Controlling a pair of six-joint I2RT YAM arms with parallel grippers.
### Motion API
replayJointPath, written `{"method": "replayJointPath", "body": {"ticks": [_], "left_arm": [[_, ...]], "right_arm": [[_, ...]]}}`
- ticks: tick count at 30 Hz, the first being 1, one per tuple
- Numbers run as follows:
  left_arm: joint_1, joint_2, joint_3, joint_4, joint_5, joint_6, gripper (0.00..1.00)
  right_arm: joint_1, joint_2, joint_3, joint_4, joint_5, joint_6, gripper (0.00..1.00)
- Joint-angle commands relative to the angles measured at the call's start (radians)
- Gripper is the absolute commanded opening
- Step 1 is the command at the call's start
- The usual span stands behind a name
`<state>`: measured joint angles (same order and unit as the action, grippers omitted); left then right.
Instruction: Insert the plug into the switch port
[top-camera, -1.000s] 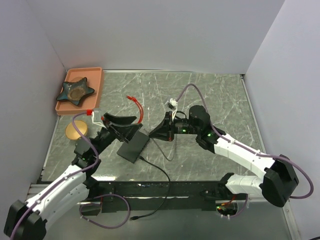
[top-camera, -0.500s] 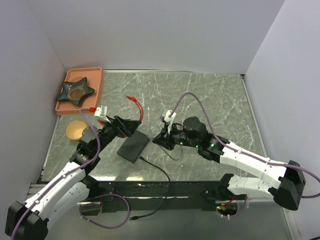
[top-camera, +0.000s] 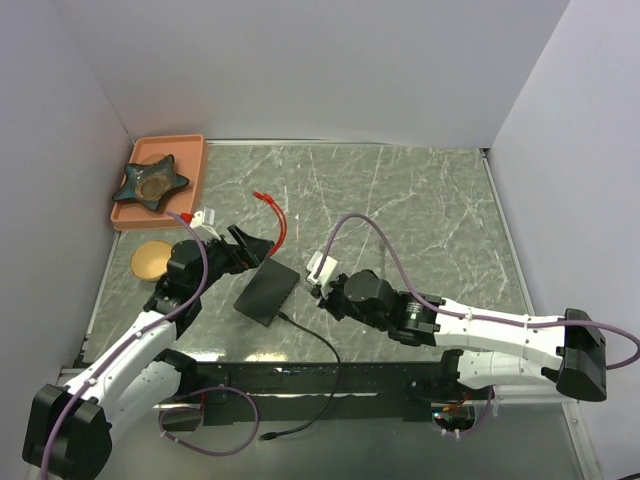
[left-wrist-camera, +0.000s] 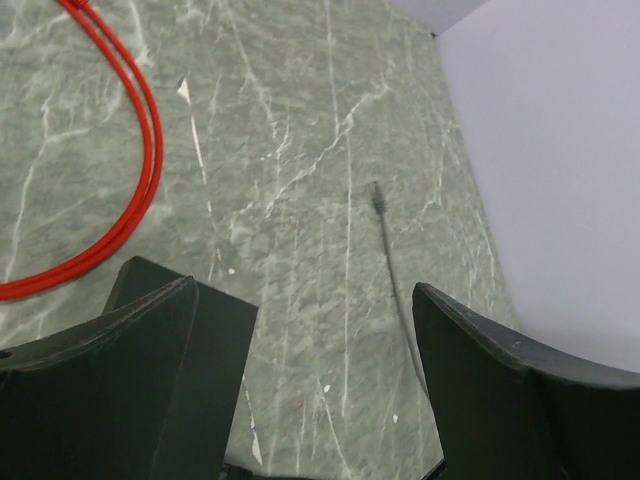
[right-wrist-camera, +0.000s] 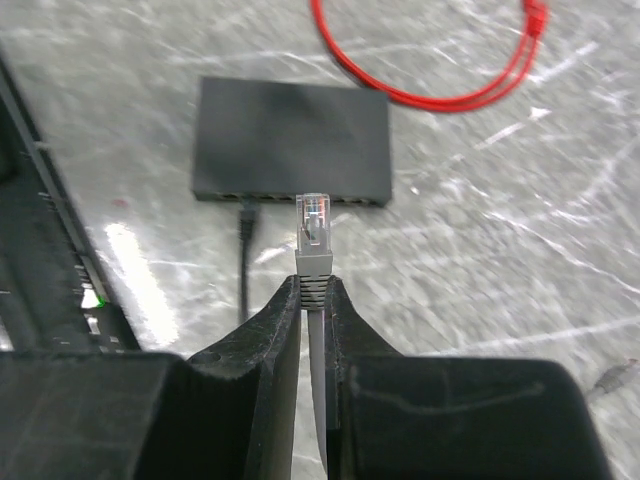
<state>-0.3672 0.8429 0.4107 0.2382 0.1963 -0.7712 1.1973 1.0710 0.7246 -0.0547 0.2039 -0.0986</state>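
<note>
Grey-green marbled tabletop (top-camera: 420, 200) fills your workspace, walled in by plain white panels. At 10 o'clock on the table you have a rectangular orange plastic tray (top-camera: 190, 180) carrying a dark star-shaped dish (top-camera: 150, 182). Just at the tray's 6 o'clock lies a round tan disc (top-camera: 150, 260).

Your left gripper (top-camera: 258, 250) hovers at the 10 o'clock corner of the flat matte-black rectangular switch box (top-camera: 267, 290). Its jaws are spread wide with nothing between them; in the wrist view the fingers (left-wrist-camera: 130, 380) frame bare table. A thin red cable (top-camera: 272, 212) loops at 12 o'clock from the box.

The box lies near the table's middle, a little toward 8 o'clock. A black cable (top-camera: 310, 335) is plugged into its right-hand long face and trails toward 6 o'clock.

Your right gripper (top-camera: 318, 284) sits just at the box's 3 o'clock, clamped on a grey cable (right-wrist-camera: 316, 340) right behind its clear-tipped grey plug (right-wrist-camera: 314, 225). The plug points at the row holding the switch port (right-wrist-camera: 310, 195), to the right of the black cable's socket. You cannot tell from these views whether the tip touches the box.
</note>
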Motion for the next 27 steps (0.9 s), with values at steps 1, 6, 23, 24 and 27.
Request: {"method": "replayJointPath", "body": {"ticks": [1,6,23,24,27], "left_arm": [[0.014,-0.001,0.063,-0.036,0.035,0.004,0.94],[0.016,-0.03,0.072,-0.088,-0.004,0.01,0.94],[0.053,0.171,0.04,-0.198,-0.057,0.029,0.89],[0.056,0.18,0.04,-0.206,-0.06,0.03,0.88],[0.062,0.209,0.04,-0.235,-0.08,0.033,0.87]], "right_arm": [[0.016,0.006,0.007,0.039,0.103,-0.027,0.0],[0.016,0.02,0.03,0.047,0.077,-0.003,0.0],[-0.016,0.193,0.101,-0.007,-0.159,0.149,0.0],[-0.019,0.202,0.102,-0.01,-0.169,0.152,0.0],[-0.034,0.234,0.098,-0.007,-0.199,0.166,0.0]]}}
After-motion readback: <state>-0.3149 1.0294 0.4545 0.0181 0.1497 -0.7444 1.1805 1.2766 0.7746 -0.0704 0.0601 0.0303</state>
